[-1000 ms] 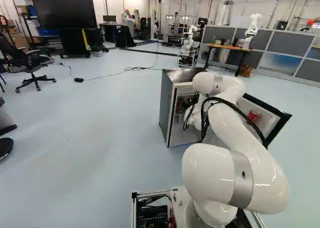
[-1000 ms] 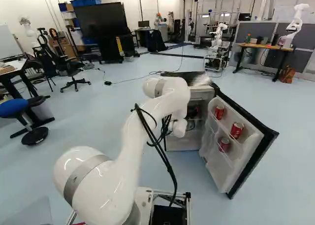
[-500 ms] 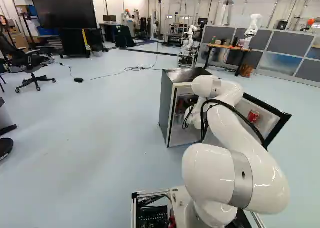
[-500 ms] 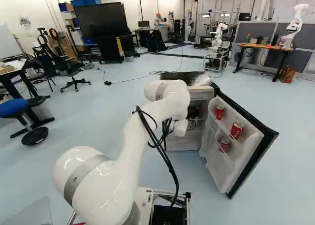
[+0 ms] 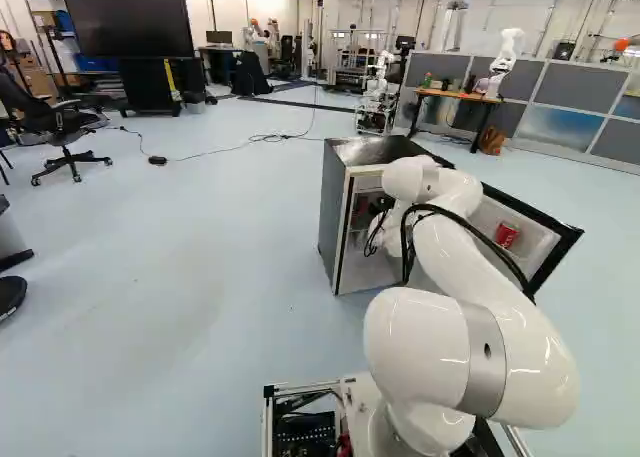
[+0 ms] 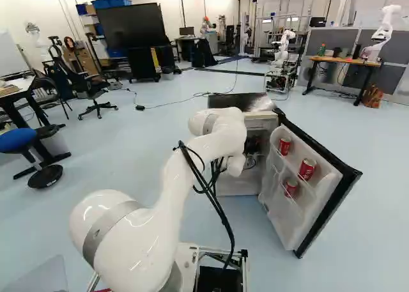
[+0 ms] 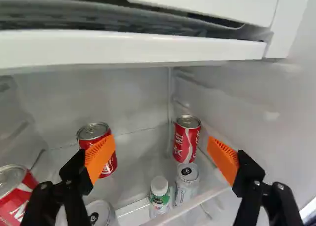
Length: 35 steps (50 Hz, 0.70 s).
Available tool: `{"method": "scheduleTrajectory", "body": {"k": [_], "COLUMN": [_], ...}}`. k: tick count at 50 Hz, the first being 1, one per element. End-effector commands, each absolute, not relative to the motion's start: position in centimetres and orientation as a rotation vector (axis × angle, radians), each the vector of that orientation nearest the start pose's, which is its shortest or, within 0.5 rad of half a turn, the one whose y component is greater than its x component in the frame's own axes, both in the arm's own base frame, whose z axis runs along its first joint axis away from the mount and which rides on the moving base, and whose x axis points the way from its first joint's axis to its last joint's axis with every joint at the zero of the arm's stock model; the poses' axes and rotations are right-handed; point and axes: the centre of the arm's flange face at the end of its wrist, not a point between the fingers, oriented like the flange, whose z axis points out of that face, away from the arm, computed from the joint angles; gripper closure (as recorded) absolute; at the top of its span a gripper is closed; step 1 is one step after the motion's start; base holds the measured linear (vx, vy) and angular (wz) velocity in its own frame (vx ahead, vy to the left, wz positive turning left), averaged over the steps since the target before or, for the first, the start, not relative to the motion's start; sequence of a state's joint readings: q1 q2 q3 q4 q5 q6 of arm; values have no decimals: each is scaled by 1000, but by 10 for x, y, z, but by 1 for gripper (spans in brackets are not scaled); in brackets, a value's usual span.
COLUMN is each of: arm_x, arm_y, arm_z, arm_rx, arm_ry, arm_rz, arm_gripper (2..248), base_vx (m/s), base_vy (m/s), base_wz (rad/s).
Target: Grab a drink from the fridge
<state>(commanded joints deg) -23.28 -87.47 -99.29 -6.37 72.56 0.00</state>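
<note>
Comparing the views, the wrist view alone shows the drinks inside the fridge [image 5: 335, 212] beneath a white ledge [image 7: 133, 47]; there, a red can [image 7: 186, 139] stands ahead of the end effector [image 7: 162, 159], near the back corner, within the gap between its fingers as seen; a second red can [image 7: 91, 134] is partly covered by one orange pad, and a third [image 7: 12, 199] shows beyond that same finger, cut by the view's edge; a small bottle [image 7: 159, 190] with a white cap stands just beside a silver can [image 7: 187, 182], both nearer than the back-corner can, while another silver can [image 7: 100, 215] is close by the finger that covers the second can.

The right base view shows three red cans in the open door [image 6: 278, 222], two in the upper rack [image 6: 284, 145] and one lower; the left base view shows only one of them, the arm [image 5: 480, 297] blocking much of the door, yet it shows the fridge's dark outer side.

The drinks inside stand upright, long axes vertical, lids and cap pointing up; the door cans are upright too; which drink is wanted cannot be told.

The end effector is released, its fingers spread wide with nothing gripped; the base views hide it behind the arm; the wrist view puts it before the fridge's inner compartment.
</note>
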Motion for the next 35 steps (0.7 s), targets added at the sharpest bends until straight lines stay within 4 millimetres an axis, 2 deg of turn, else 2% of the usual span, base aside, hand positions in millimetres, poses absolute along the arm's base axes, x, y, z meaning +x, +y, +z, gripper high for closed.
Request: {"method": "scheduleTrajectory", "body": {"k": [35], "arm_x": [681], "arm_y": [-285], "arm_z": [-35], "arm_rx": [-2509], "arm_ry": [416], "arm_rz": [-2230], "arm_gripper": [3], "base_vx": [0], "base_vy": [0], "base_wz": [0]}}
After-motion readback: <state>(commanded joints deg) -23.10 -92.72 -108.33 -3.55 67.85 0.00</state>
